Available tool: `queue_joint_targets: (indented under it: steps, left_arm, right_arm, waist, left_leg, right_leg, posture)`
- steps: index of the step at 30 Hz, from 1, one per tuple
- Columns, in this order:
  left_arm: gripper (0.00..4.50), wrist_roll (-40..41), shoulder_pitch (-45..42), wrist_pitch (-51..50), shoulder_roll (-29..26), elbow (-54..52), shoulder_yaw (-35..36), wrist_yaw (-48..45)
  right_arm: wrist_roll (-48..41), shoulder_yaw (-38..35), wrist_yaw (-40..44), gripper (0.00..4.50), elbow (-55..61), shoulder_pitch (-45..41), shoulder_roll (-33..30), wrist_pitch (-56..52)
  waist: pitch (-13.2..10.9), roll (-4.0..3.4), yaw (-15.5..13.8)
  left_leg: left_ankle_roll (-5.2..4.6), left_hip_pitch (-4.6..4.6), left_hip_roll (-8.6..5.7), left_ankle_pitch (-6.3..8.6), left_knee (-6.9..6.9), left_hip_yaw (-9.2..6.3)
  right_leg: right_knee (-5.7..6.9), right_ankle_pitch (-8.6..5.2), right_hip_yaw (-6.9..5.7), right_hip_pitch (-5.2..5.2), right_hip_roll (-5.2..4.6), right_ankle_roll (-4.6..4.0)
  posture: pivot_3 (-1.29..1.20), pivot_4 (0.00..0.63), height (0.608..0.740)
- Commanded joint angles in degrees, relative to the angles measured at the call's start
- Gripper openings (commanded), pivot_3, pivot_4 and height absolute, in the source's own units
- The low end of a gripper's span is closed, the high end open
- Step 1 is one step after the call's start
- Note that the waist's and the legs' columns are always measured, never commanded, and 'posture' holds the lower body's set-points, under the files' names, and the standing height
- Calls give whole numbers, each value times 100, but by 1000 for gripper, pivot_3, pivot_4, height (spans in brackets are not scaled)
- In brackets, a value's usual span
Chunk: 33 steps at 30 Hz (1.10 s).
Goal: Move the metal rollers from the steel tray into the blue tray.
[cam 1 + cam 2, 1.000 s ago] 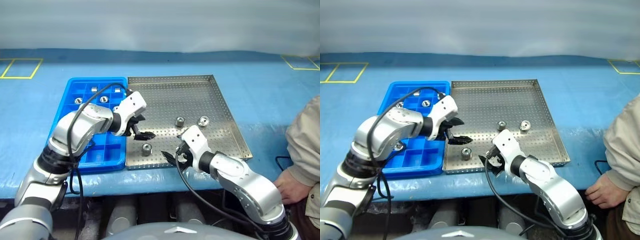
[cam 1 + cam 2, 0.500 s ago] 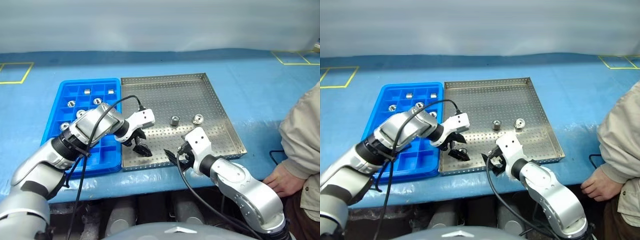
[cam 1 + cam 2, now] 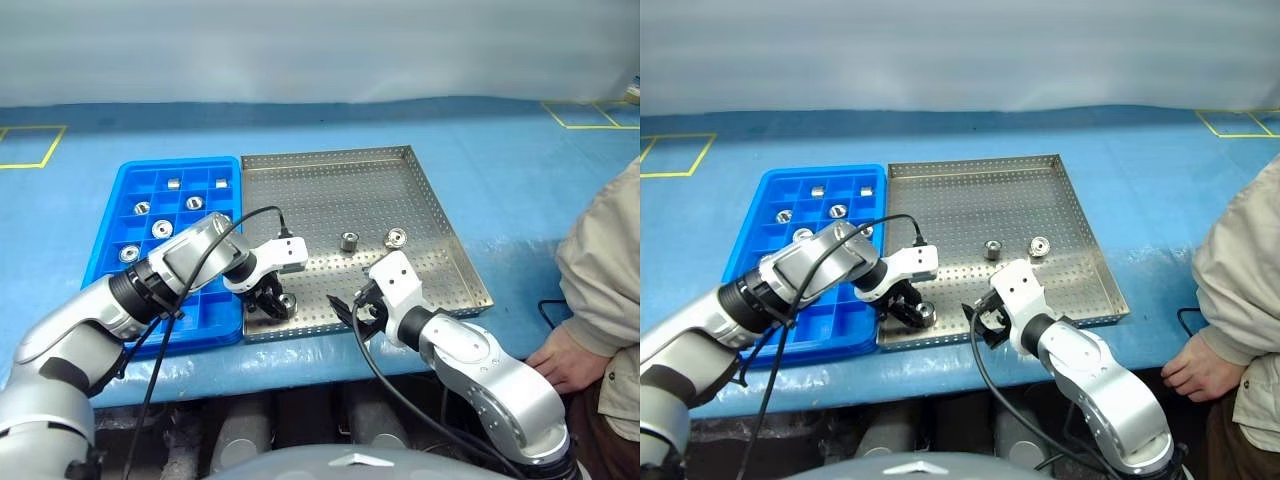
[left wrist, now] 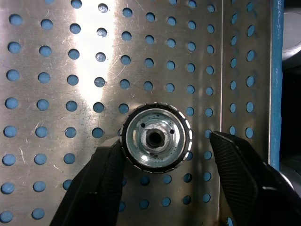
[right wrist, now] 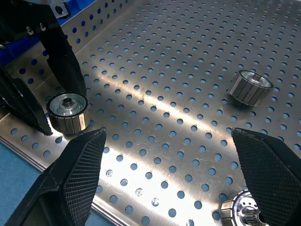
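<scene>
The steel tray [image 3: 330, 190] lies in the middle of the blue table, with the blue tray [image 3: 104, 250] against its left side. One metal roller [image 4: 156, 137] stands on end near the steel tray's front left corner. My left gripper [image 3: 275, 303] points down over it, open. Its fingers [image 4: 101, 183] straddle the roller: one touches its rim, the other stands a little apart. Two more rollers [image 3: 349, 241] [image 3: 396, 238] rest further back on the perforated floor. My right gripper [image 3: 347, 310] hovers open and empty over the steel tray's front edge. Several rollers [image 3: 162, 227] sit in the blue tray's compartments.
A person in a beige jacket [image 3: 600, 280] stands at the right, one hand [image 3: 560, 365] on the table's front edge. Yellow tape marks [image 3: 30, 145] lie on the table at the far left and far right.
My left gripper has swung down and tilted steeply over the front left roller, and its fingers now flank it. The right gripper has stayed put. The camera shifted early on.
</scene>
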<state>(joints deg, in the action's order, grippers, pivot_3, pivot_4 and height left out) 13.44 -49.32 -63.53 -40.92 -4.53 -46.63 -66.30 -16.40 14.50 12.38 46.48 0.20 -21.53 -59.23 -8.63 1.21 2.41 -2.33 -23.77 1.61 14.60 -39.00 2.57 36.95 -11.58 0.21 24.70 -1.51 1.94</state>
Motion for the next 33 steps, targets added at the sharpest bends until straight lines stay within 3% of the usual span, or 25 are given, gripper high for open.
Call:
queue_joint_targets:
  steps: [1, 3, 8, 16, 21, 25, 33]
  left_arm:
    - [1673, 8, 45, -1, 10, 41, 476, 150]
    - [1673, 69, 158, -28, 76, 62, 898, 403]
    - [1673, 400, 781, -463, 899, -393, 3374, 1926]
    - [1673, 116, 2228, -560, 2344, -2877, 5800, 4379]
    - [1673, -396, 3189, -687, 2911, -4124, 6240, 5574]
    - [1673, -1123, 4223, -511, 2604, -4607, 5735, 6296]
    - [1673, -1591, 5259, -574, 3004, -4982, 5816, 6924]
  right_arm:
    - [-6, 9, 31, 4500, 140, -80, 25, 128]
    - [8, 30, 32, 4500, 147, -87, 33, 132]
    - [-15, 102, 107, 4500, 170, -148, 15, 126]
    - [-57, 442, 618, 4500, -332, -759, 4, 455]
    - [-4, 825, 1188, 4500, -914, -1314, 40, 1122]
    - [36, 1026, 1586, 4500, -1450, -1647, 288, 1869]
    - [17, 1341, 2189, 4500, -1875, -1859, 476, 2421]
  waist:
    - [0, 0, -1]
    - [0, 0, 1]
    - [0, 1, -19]
    - [0, 1, -86]
    - [0, 4, -257]
    - [2, 6, -439]
    - [3, 10, -779]
  left_leg:
    - [-1, 0, 0, 0, 0, 0]
    - [-1, 0, 0, 1, 0, 1]
    - [-2, -2, 1, 1, -5, 0]
    - [-7, 8, 1, 4, -5, 9]
    - [-7, 18, -3, 4, -6, 9]
    - [-6, 20, -3, 3, -6, 6]
    - [-6, 16, -7, 4, -8, 1]
  right_leg:
    - [0, 0, 1, 0, 0, 0]
    - [0, 0, 2, 1, 0, 1]
    - [1, 2, 2, 1, -2, 6]
    - [0, 24, 16, -6, -1, 41]
    - [-2, 31, 17, -19, -3, 50]
    - [0, 31, 16, -20, 0, 48]
    - [-5, 17, 4, -21, -17, 22]
  posture:
    - [-114, 150, 740]
    - [-114, 150, 740]
    - [-86, 150, 740]
    - [56, 150, 740]
    - [167, 150, 740]
    - [239, 150, 740]
    - [309, 150, 740]
